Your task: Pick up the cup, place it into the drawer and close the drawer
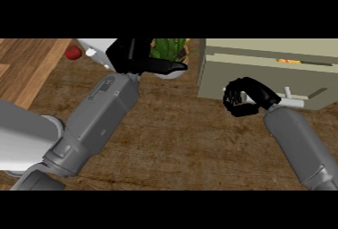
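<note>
Cup not visible; right hand (pixel 243 99) curled before the drawer (pixel 264 74).

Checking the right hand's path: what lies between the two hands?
In the head view, bare wooden counter, the plant's white pot and the left end of the beige drawer unit lie between the left hand and the right hand.

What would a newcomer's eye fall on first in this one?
Two grey forearms with black hands dominate. The right hand sits curled in front of the beige drawer unit at upper right. The left hand reaches to the top centre beside a green plant, and a small red object lies at upper left.
</note>
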Robot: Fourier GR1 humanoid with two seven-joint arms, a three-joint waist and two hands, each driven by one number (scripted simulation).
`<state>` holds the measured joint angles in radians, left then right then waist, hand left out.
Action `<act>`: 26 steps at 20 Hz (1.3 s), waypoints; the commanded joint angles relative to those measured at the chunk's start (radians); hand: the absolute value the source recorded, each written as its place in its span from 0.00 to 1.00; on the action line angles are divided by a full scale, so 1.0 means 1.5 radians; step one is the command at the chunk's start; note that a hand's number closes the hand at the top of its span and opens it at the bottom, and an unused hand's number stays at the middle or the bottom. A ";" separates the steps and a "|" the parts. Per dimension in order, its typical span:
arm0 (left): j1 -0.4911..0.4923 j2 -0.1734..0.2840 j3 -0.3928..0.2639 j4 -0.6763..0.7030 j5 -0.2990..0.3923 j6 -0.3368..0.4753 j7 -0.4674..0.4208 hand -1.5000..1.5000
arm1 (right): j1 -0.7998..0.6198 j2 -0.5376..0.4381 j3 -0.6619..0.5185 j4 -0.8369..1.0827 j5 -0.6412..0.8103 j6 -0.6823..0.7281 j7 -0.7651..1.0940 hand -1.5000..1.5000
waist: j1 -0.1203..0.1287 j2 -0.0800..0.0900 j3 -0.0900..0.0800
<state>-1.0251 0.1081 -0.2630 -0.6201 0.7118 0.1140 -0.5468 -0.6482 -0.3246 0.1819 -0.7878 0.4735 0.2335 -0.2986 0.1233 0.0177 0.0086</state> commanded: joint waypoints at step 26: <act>0.124 0.054 -0.022 -0.076 0.004 -0.088 0.025 0.00 | -0.156 -0.119 -0.161 0.075 -0.116 0.060 0.017 1.00 | 0.078 0.022 -0.004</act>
